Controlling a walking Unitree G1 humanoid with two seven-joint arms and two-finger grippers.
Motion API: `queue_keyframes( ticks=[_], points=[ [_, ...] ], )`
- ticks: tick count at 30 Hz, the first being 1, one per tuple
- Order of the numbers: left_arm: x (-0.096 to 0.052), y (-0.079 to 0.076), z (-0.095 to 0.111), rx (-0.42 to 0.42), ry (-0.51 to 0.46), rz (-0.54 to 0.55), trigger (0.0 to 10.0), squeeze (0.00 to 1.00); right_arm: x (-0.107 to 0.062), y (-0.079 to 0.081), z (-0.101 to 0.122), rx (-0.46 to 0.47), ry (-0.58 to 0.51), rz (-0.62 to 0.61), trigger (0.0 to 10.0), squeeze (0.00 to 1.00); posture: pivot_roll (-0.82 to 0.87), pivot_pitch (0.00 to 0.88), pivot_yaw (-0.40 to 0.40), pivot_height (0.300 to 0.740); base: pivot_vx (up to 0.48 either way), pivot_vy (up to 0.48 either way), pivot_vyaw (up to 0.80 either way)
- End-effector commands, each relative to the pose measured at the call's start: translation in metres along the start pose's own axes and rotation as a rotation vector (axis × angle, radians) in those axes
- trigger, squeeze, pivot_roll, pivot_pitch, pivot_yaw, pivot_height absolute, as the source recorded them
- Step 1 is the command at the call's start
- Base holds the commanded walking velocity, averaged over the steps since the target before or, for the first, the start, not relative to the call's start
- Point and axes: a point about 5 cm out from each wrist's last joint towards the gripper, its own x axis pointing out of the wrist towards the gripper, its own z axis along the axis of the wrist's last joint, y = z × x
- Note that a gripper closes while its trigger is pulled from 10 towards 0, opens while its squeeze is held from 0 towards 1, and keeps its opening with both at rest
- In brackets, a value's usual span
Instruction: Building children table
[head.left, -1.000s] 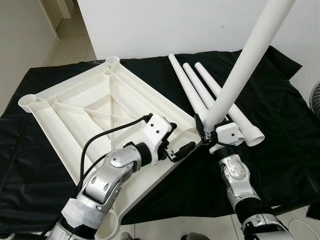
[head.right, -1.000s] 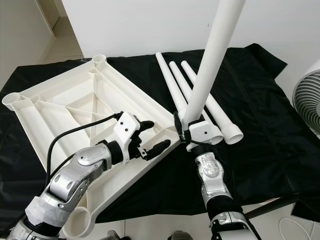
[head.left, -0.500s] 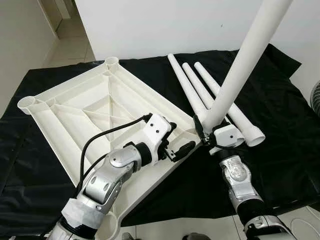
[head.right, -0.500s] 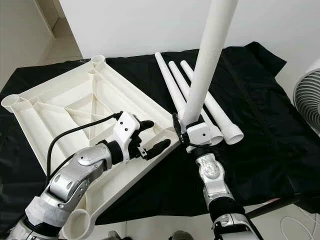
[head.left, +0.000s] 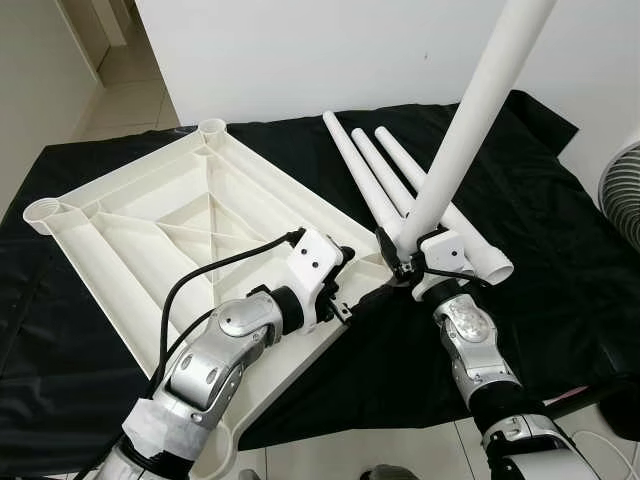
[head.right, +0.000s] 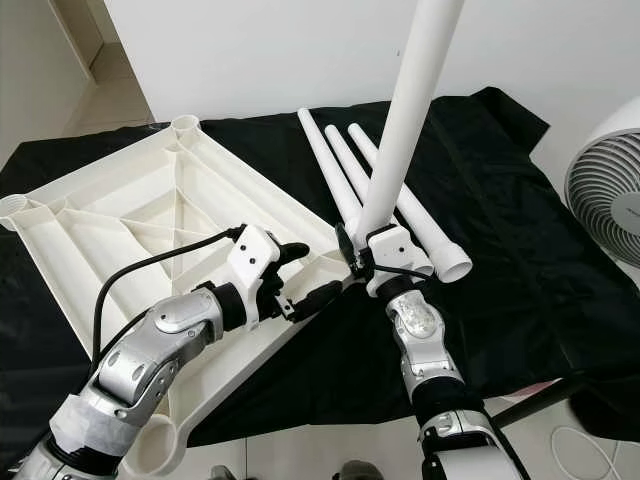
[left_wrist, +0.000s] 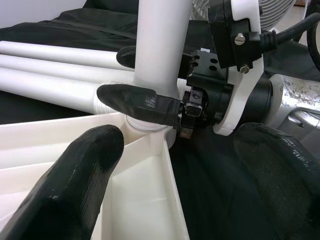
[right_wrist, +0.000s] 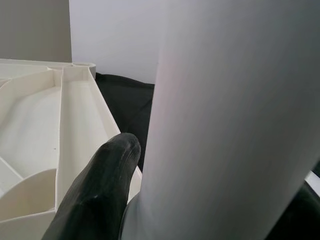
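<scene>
The white table top lies upside down on a black cloth, ribs facing up. My right gripper is shut on a white table leg, which stands steeply tilted. Its lower end sits at the table top's near right corner socket. In the left wrist view a right finger crosses the leg. My left gripper is open beside that corner, its fingers wide apart and holding nothing. In the right wrist view the leg stands next to a finger.
Three more white legs lie side by side on the cloth behind the right gripper. A white fan stands at the far right. A white wall runs behind the cloth, and the cloth's front edge falls to tiled floor.
The camera has shifted a little, so the whole scene sits further left. The right gripper has carried the leg's lower end slightly closer in over the corner. The left gripper stays open.
</scene>
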Motion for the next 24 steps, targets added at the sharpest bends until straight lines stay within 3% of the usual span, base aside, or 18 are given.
queue_keyframes(
  ticks=[1,8,20,24],
  points=[
    [-0.001,-0.004,0.0,0.005,0.007,-0.032,10.0,0.0,-0.03,0.013,-0.051,0.062,0.325,0.059,10.0,0.0,-0.16,0.079,0.1,0.74,0.0,0.0,0.0],
    [-0.001,-0.005,-0.001,0.005,0.007,-0.036,10.0,0.0,-0.018,0.01,-0.041,0.109,0.333,0.076,10.0,0.0,-0.16,0.075,0.098,0.74,0.0,0.0,0.0],
    [-0.001,-0.006,0.0,0.004,0.005,-0.037,10.0,0.0,-0.008,0.007,-0.023,0.112,0.303,0.126,10.0,0.0,-0.16,0.072,0.095,0.74,0.0,0.0,0.0],
    [0.0,-0.007,0.0,0.001,0.002,-0.037,10.0,0.0,-0.005,0.003,-0.01,0.115,0.294,0.198,10.0,0.0,-0.17,0.073,0.091,0.74,0.0,0.0,0.0]
  ],
)
